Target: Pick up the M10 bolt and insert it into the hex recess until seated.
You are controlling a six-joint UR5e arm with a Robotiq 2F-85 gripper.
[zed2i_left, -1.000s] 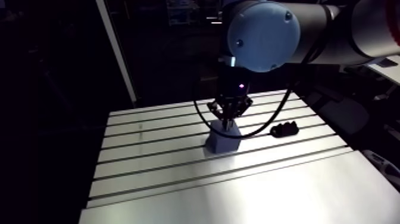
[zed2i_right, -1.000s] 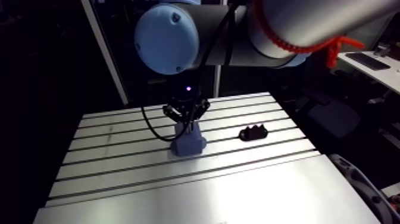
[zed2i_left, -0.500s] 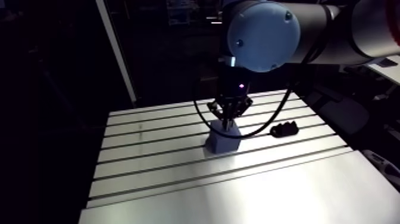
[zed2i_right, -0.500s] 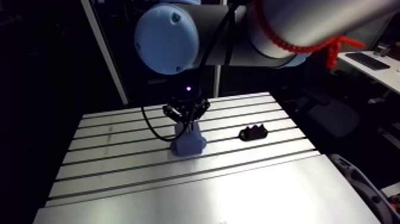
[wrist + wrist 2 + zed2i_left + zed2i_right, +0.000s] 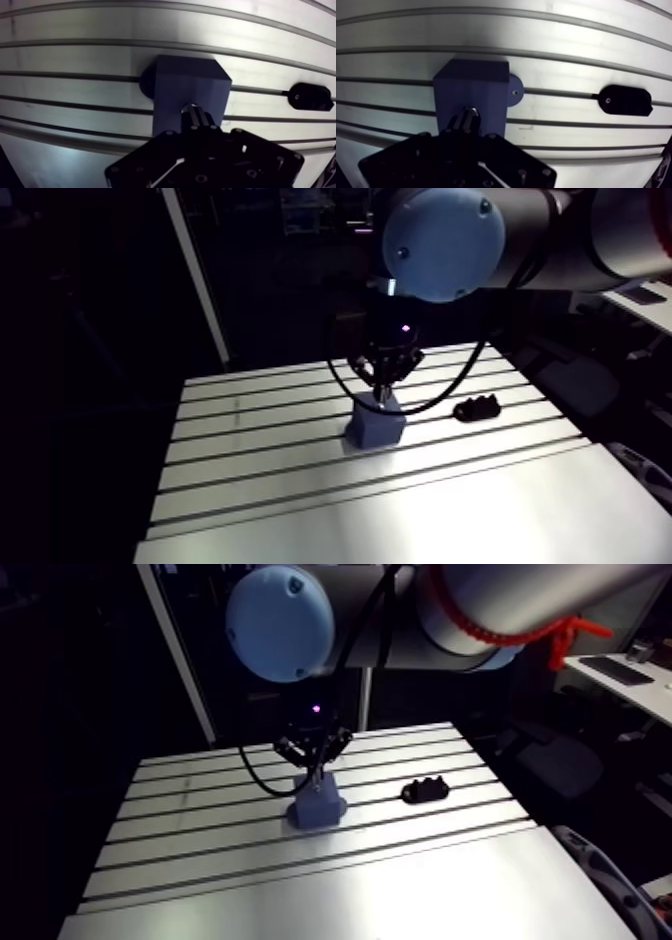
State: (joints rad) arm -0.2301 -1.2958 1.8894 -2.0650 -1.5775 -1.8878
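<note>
Pick-up done, to judge from the wrist view: M10 bolt (image 5: pixel 192 111) pinched in the gripper (image 5: pixel 196 125), fingers drawn narrow around the shiny shank, only its tip showing ahead of them. Poised directly over the blue block (image 5: pixel 172 95), which stands on the slotted aluminium table (image 5: pixel 75 27) across 1 of the slots. Round flange (image 5: pixel 513 91) with a small hole at the block's foot, touching it.

In the arm view, bolt tip at or just above the block's top face; contact impossible to tell. Hex recess not visible in any of the 4 views, probably hidden under bolt and fingers. Insertion judged barely begun at most, seating not shown.

Left to do: lowering straight down until seated, then letting go.

Black fixture (image 5: pixel 625 100) on the table, well apart from the block, no part in this step.
</note>
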